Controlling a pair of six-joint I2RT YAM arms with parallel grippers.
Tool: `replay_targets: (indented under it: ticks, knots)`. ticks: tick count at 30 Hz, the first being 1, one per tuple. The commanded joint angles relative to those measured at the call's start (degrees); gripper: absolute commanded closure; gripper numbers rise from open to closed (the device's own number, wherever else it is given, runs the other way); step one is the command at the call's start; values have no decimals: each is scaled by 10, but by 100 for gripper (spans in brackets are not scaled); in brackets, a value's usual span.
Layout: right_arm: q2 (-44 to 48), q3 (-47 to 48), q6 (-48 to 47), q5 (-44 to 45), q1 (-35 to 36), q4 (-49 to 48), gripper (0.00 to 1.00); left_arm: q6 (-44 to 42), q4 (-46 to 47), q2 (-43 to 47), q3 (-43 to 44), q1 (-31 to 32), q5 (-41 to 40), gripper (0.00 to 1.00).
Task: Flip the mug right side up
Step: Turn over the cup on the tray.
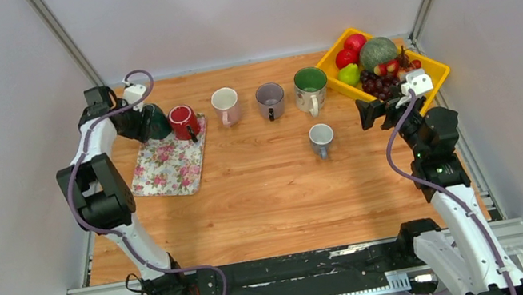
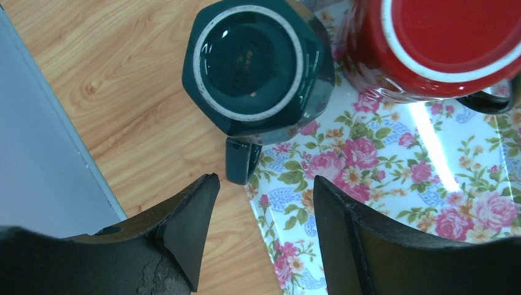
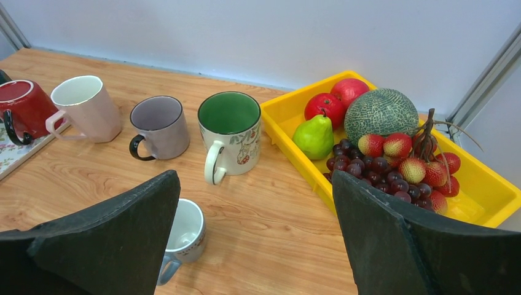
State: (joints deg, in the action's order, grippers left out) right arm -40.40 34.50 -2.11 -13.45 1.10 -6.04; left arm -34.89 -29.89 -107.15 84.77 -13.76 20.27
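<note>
The dark green mug stands upside down on the far left corner of the floral tray. In the left wrist view its ringed base faces the camera, and its handle points toward my fingers. My left gripper hovers open just short of that handle, touching nothing. From above, the left gripper sits right beside the mug on its left. My right gripper is open and empty over the table on the right, also seen as right gripper.
A red mug stands upside down on the tray next to the green one. Behind the table's middle stand a pink mug, a grey mug and a green-lined mug; a small blue mug is nearer. A yellow fruit tray sits far right.
</note>
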Motion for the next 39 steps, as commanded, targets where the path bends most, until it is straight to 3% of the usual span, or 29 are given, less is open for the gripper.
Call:
replay_targets:
  ticks: [1, 11, 21, 31, 39]
  knots:
    - [0, 10, -9, -11, 3, -2, 0, -12, 8, -22, 35, -13, 36, 32]
    - [-7, 13, -9, -12, 2, 2, 0, 13, -8, -65, 94, -18, 66, 37]
    - [-15, 16, -7, -15, 2, 5, 0, 96, -48, -103, 167, -17, 23, 35]
    - [-13, 18, -5, -12, 2, 9, 0, 74, -96, -94, 161, -17, 115, 36]
    - [-11, 20, -1, -10, 3, 10, 0, 77, -93, -89, 139, -16, 120, 37]
